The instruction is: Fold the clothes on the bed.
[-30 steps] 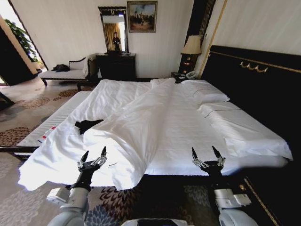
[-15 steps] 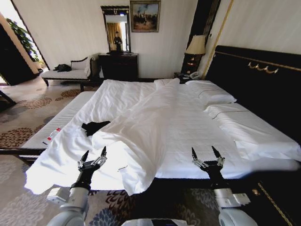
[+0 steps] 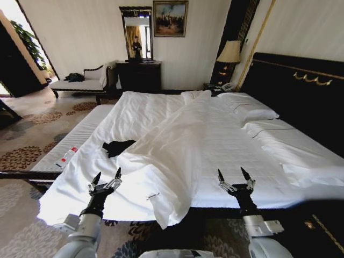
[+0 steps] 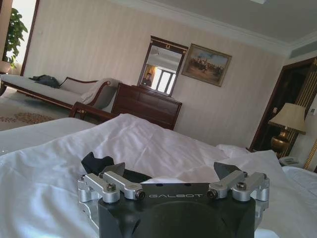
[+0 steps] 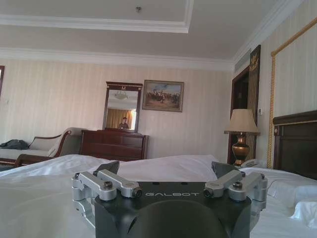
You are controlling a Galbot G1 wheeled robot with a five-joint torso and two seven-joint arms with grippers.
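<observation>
Approach step; folding not yet begun. Black T-shirt (image 3: 118, 147) lies crumpled on the bed (image 3: 226, 145), left side, just beside the edge of the rumpled duvet (image 3: 172, 150). Left end effector (image 3: 106, 179) and right end effector (image 3: 235, 179) hang at the near edge, fingers spread apart, both empty. Judgement: next move calls for reaching the shirt, likelier with the left arm, then spreading it flat.
</observation>
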